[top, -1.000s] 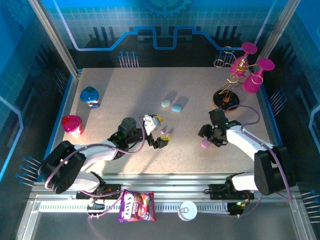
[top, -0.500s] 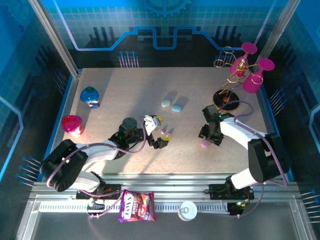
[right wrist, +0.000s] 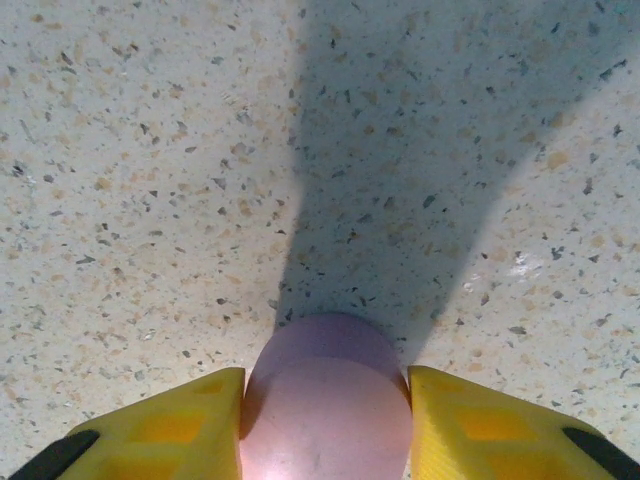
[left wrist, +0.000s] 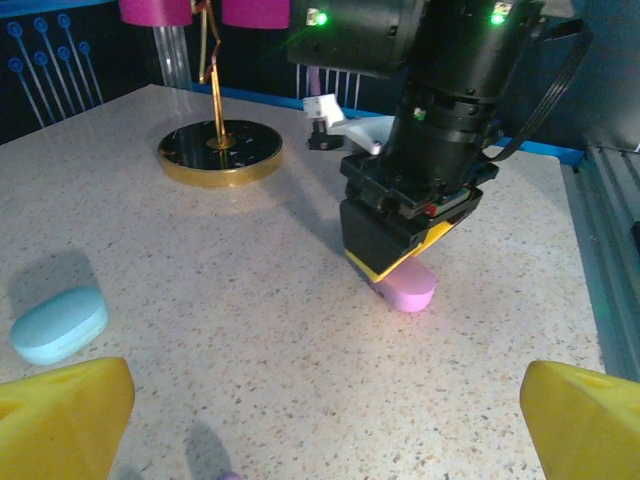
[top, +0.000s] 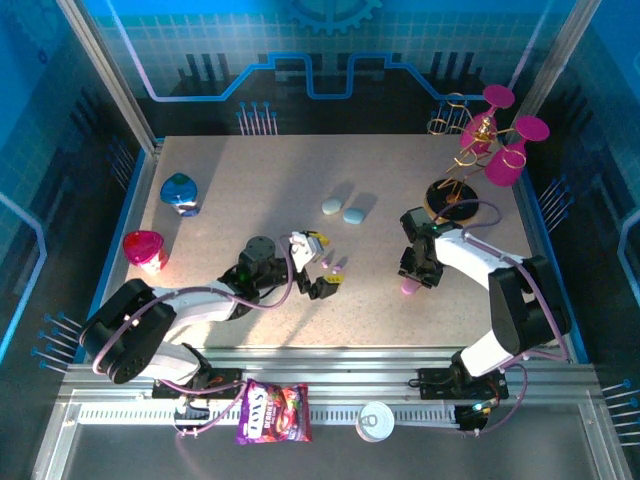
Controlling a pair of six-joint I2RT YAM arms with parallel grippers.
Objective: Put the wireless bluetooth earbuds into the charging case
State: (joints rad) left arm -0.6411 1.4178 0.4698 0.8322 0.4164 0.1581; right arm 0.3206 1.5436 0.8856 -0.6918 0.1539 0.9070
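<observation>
A purple pebble-shaped charging case (right wrist: 325, 400) lies shut on the speckled table. My right gripper (right wrist: 325, 425) comes down over it, and its yellow fingers (right wrist: 170, 425) press against both sides of the case. The left wrist view shows the same case (left wrist: 405, 287) sticking out under the right gripper (left wrist: 400, 255). From above, the case (top: 410, 287) sits right of centre. My left gripper (top: 326, 277) hovers above mid-table, wide open and holding nothing. A tiny purple earbud (top: 336, 269) lies by its fingertips; its tip (left wrist: 228, 476) peeks in at the bottom edge.
A light blue case (top: 354, 215) and a pale green-white case (top: 331, 206) lie side by side further back. A gold stand with magenta glasses (top: 455, 195) rises at the back right. A blue cup (top: 180, 192) and a pink cup (top: 145, 250) stand at the left.
The right gripper's jaws have narrowed onto the purple case, and the right arm's elbow has swung inward. The left arm and its open gripper have stayed put.
</observation>
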